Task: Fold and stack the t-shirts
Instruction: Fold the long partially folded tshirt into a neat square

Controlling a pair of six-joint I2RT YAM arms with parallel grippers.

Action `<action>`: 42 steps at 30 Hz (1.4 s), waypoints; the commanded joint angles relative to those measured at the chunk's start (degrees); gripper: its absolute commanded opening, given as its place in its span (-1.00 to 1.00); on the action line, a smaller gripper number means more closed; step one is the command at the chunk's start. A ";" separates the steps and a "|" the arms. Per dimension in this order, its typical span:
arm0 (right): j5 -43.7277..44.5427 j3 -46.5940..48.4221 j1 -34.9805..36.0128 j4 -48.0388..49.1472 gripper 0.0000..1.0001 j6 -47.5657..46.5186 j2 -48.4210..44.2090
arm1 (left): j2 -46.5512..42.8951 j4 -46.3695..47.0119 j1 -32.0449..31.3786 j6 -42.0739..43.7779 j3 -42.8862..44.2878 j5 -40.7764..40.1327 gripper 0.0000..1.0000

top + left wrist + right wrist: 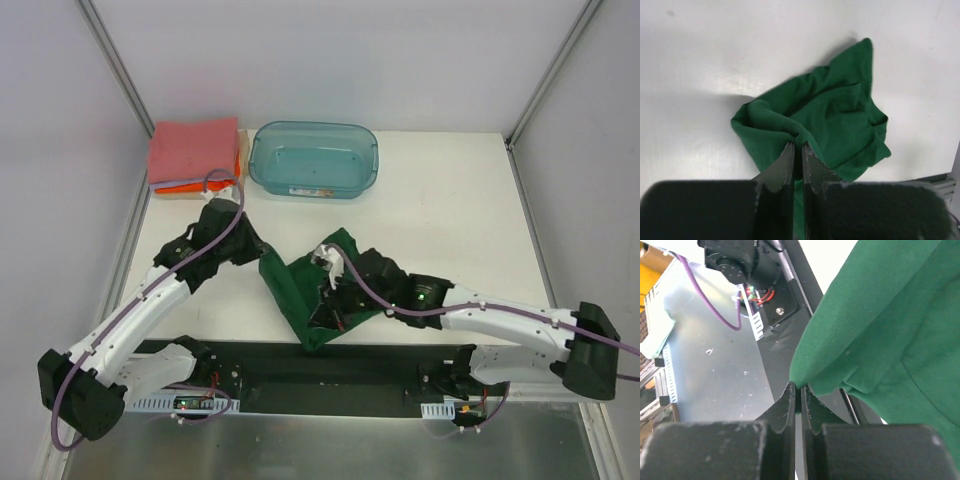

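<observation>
The left claw (796, 146) and right claw (797, 388) each pinch a fold of the dark green shirt (296, 287), which lies crumpled on the tabletop (455, 225) near its front edge. They should draw the pinched edges apart evenly, flattening the cloth before folding.

Top view looks down from behind. Wrist views sit close — all share the crumpled dark green cloth shirt (292, 285).

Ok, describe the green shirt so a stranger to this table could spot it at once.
On the white table, look toward the middle of the near edge: the dark green t-shirt sits crumpled, with the left end effector and right end effector each shut on a fold of it. Unlike the folded stack beside the teal bin at the far edge, it is unfolded and green.
</observation>
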 commanded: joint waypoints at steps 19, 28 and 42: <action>15.69 -11.82 -19.27 -26.62 -0.99 6.95 -29.20 | 35.39 8.50 -13.53 1.76 30.03 -2.83 -1.00; 26.77 -12.79 -25.42 -30.50 -0.98 7.49 -23.06 | 48.94 8.49 -14.32 2.73 38.47 -2.13 -1.00; 45.31 -12.09 -31.22 -23.81 -0.09 0.55 -14.78 | 59.50 7.18 -14.94 2.28 46.56 -3.89 -0.18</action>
